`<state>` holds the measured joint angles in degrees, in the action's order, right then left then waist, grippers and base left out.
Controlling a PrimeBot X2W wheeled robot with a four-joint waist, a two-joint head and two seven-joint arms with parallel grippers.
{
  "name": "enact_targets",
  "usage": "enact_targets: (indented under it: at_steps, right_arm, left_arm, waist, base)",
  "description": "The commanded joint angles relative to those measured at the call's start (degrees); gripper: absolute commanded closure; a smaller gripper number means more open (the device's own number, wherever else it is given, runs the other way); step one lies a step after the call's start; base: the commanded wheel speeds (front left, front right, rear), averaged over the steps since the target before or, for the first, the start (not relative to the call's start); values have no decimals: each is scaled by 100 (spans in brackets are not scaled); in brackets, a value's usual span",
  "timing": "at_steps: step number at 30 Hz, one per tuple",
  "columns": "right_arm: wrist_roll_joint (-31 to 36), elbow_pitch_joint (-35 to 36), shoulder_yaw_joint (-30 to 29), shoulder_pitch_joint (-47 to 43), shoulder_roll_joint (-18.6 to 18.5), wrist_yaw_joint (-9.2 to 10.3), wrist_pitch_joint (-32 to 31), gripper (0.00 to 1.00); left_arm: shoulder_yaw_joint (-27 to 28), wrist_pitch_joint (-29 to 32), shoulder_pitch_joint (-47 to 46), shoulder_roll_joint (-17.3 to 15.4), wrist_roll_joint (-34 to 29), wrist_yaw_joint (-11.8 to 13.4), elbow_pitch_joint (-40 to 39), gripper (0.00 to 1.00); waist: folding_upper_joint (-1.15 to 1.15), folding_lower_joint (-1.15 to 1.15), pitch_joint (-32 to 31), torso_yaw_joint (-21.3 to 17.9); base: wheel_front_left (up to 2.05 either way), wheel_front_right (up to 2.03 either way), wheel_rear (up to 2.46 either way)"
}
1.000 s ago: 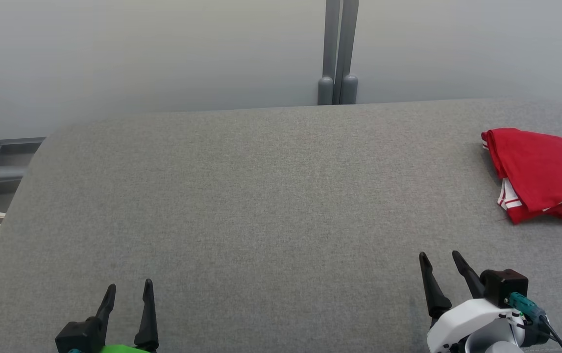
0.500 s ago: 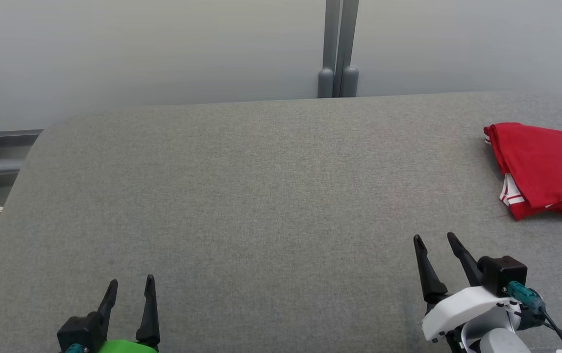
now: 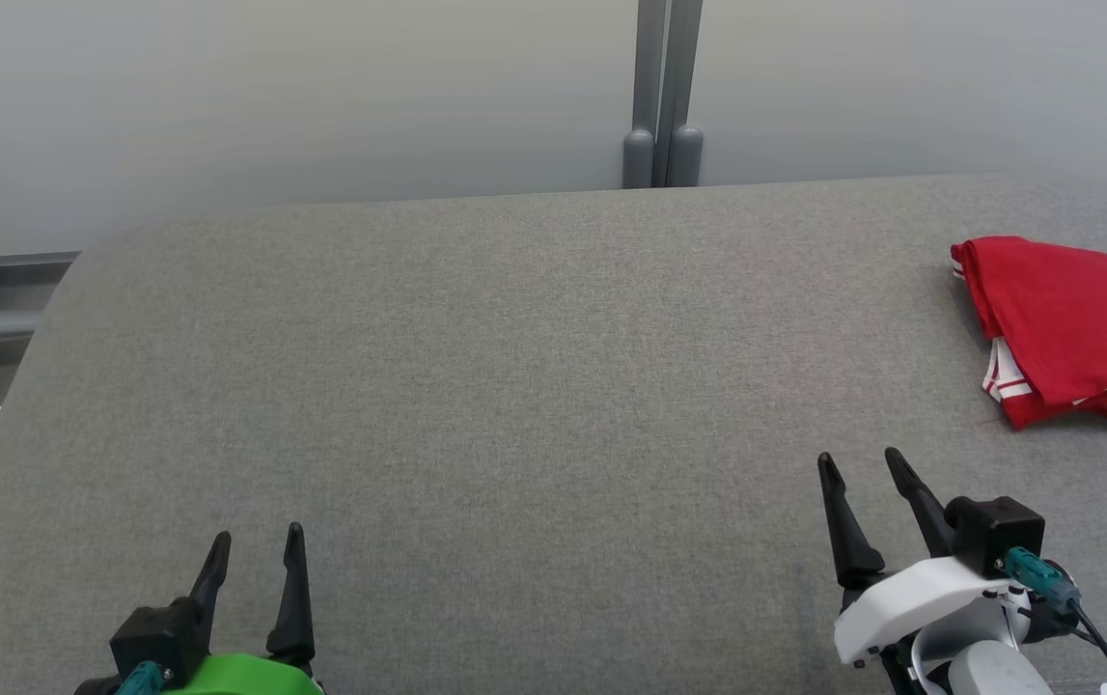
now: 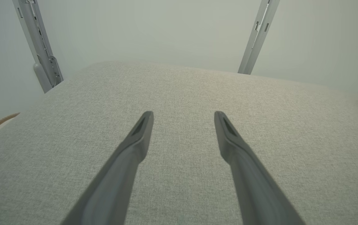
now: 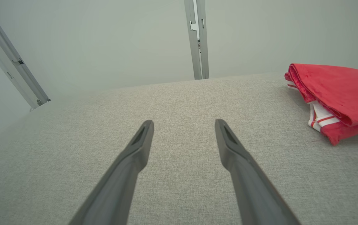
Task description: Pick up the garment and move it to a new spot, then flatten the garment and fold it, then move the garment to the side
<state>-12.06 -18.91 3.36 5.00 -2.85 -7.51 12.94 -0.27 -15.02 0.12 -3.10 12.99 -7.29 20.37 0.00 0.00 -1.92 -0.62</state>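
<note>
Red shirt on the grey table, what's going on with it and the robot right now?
Nothing is being handled at this moment. The red garment lies folded at the right edge of the grey padded table, and no gripper touches it. The left gripper and right gripper both hover open and empty over the table's near side, the right one closer to the garment but apart from it. The folding looks done.
</note>
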Motion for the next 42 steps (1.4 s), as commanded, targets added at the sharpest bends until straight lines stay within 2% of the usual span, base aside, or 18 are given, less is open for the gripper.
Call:
enact_targets:
  at_steps: [1, 10, 11, 15, 25, 42]
  right_arm:
    - [-14, 14, 25, -37, -11, 5, -16, 0]
    - [1, -11, -22, -53, -12, 5, -30, 0]
    - [-2, -12, -15, -6, 0, 0, -24, 100]
    - [-13, -179, -9, -135, 23, -1, -27, 100]
    - [-1222, -35, -45, -122, 18, -1, -196, 100]
    - [-2803, 170, -81, -118, 11, 0, -406, 100]
  left_arm:
    - [-3, -18, -59, -2, -37, -13, -20, 0]
    - [-29, -18, -42, -11, -94, -10, 60, 0]
    - [-32, 0, 1, 3, -64, -1, 51, 100]
    - [-32, 38, 117, 27, -55, 0, 231, 100]
    - [223, 503, -38, 25, 1109, -3, 135, 100]
    - [499, 1060, -191, 22, 2661, -8, -47, 100]
  waist:
    - [0, 0, 2, 2]
    - [0, 0, 0, 45]
    - [0, 0, 1, 46]
    - [0, 0, 1, 49]
    - [0, 0, 17, 50]
    - [0, 0, 43, 52]
  base:
    - [0, 0, 0]
    - [0, 0, 0]
    - [0, 0, 0]
    - [0, 0, 0]
    - [0, 0, 0]
    - [0, 0, 0]
